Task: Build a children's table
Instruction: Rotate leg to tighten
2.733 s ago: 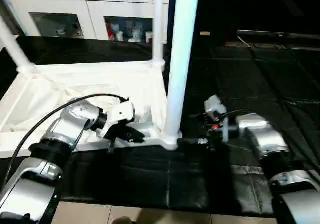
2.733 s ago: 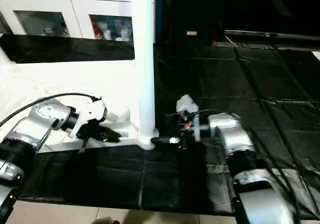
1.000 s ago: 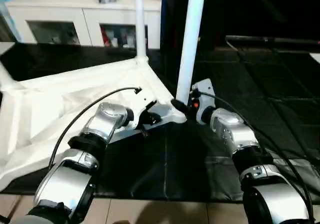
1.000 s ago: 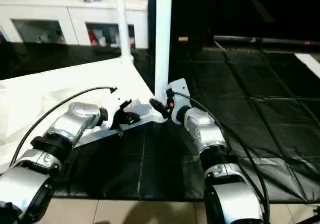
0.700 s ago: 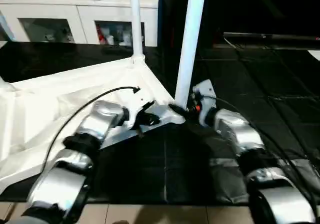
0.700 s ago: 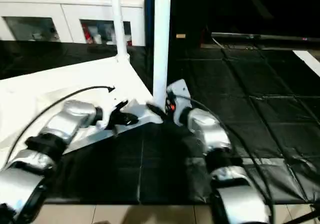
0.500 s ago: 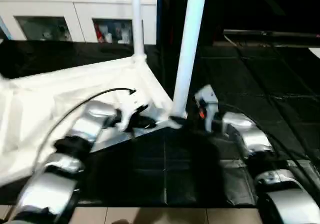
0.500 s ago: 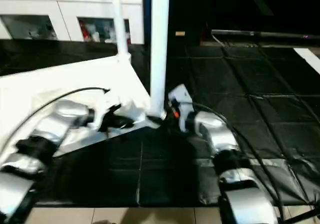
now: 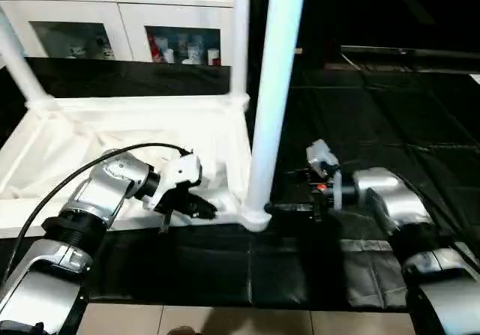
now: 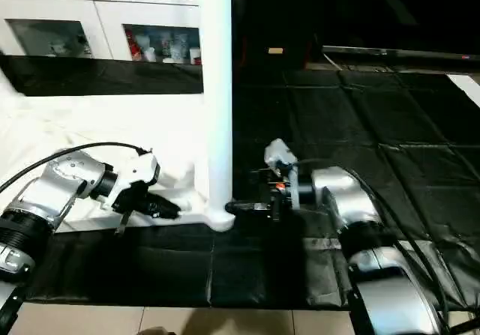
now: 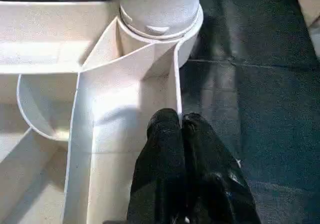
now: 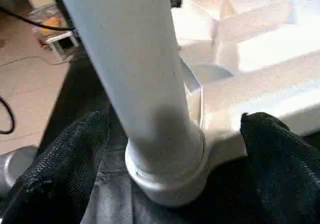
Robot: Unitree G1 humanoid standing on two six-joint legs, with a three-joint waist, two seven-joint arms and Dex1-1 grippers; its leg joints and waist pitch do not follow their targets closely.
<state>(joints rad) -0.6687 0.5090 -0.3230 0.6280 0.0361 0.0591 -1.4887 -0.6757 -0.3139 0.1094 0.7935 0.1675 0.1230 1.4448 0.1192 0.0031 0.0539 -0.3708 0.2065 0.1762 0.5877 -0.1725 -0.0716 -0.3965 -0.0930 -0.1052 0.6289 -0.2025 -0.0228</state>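
Rising out of frame, near leg (image 9: 271,88), right gripper (image 12: 165,179) tips in full view

Strong contrast is seen in the head views: the white table top (image 9: 112,136) and near leg (image 9: 274,88) are overexposed, rib detail being washed out, while the black floor mat (image 9: 390,118) falls almost to featureless dark. A bluish cast is carried by the leg. Highlights are reflected off the silver forearms (image 9: 105,189). In the left wrist view, even light and a sharp corner socket (image 11: 160,13) are shown. In the right wrist view, the leg is shaded below, and the near black fingers (image 12: 55,164) are rendered soft.
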